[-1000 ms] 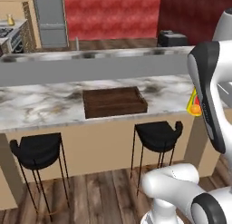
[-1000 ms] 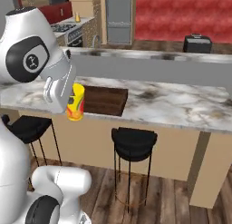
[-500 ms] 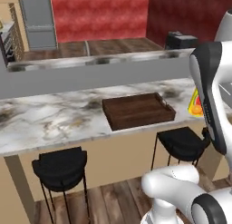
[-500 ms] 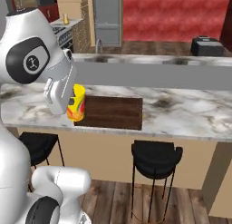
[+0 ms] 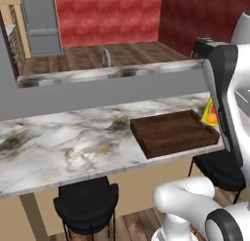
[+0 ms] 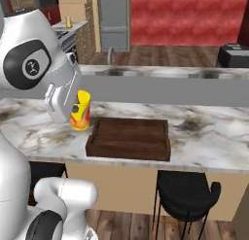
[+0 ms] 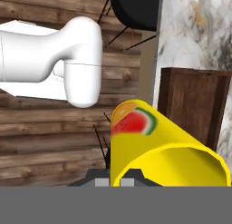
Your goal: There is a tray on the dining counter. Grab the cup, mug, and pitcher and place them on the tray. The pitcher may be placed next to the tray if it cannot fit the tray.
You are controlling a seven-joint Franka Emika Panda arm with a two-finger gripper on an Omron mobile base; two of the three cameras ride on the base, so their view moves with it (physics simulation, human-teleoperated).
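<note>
Holding the cup point(image 6: 80, 110) pinched tight, the gripper point(image 7: 115, 180) hangs short of the tray's point(image 6: 130, 138) long near side, above the floor in front of the dining counter. Best carry it level over the tray's near corner, then lower it upright inside the rim.

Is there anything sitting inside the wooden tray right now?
No, the tray is bare inside; the yellow cup hangs in front of its long near side.
</note>
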